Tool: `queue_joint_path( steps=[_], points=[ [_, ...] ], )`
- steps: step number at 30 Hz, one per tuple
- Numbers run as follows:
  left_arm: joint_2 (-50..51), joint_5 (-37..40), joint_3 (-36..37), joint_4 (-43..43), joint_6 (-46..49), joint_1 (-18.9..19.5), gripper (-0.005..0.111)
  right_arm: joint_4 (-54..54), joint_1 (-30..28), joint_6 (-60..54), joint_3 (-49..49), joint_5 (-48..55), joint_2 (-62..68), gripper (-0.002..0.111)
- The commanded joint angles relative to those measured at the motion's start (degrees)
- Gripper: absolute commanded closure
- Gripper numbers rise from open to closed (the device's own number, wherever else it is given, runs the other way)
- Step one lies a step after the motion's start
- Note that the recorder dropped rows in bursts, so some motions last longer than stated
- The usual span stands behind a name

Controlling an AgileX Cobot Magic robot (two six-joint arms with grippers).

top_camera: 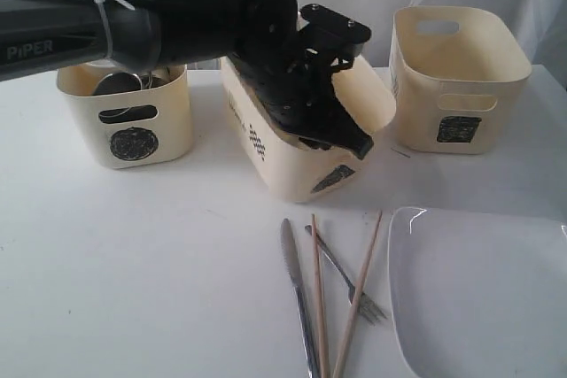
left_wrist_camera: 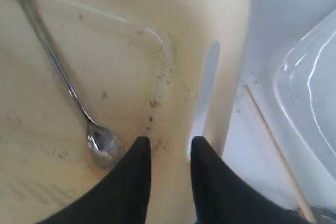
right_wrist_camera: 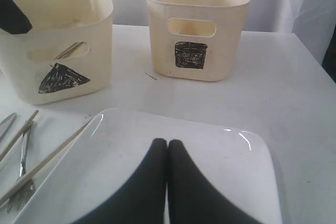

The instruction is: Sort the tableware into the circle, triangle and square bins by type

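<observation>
Left jaws parted, empty, inside triangle bin (top_camera: 279, 170); spoon (left_wrist_camera: 102, 148) lies there, cutlery's place, I judge. Right jaws pressed together, idle.

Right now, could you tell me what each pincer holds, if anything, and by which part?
Nothing is held. The left pincer is open in the triangle bin beside the spoon; the right pincer is shut, empty, over the plate.

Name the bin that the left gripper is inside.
The triangle bin in the middle: the left gripper is inside it, near a spoon. The circle bin and square bin stand clear.
</observation>
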Motion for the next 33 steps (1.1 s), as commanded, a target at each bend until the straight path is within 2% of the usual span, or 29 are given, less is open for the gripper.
queue_joint_path(
  steps=[1, 10, 22, 26, 33],
  points=[
    [-0.8, -1.2, 0.3, 1.2, 0.4, 0.4, 0.073, -0.3, 0.4, -0.2, 0.3, -0.8, -0.4, 0.108],
    [-0.9, -2.4, 0.3, 5.0, 0.3, 3.1, 0.073, -0.3, 0.4, -0.2, 0.3, -0.8, -0.4, 0.108],
    [-4.0, -2.3, -0.3, 1.8, 0.4, 2.8, 0.073, -0.3, 0.4, -0.2, 0.3, -0.8, -0.4, 0.108],
    [-6.1, -0.9, -0.5, 1.7, 2.0, 0.7, 0.073, -0.3, 0.4, -0.2, 0.3, -0.8, -0.4, 0.108],
    [-8.0, 5.5, -0.4, 1.7, 2.9, -5.6, 0.073, -0.3, 0.4, -0.2, 0.3, -0.8, -0.4, 0.108]
  ],
)
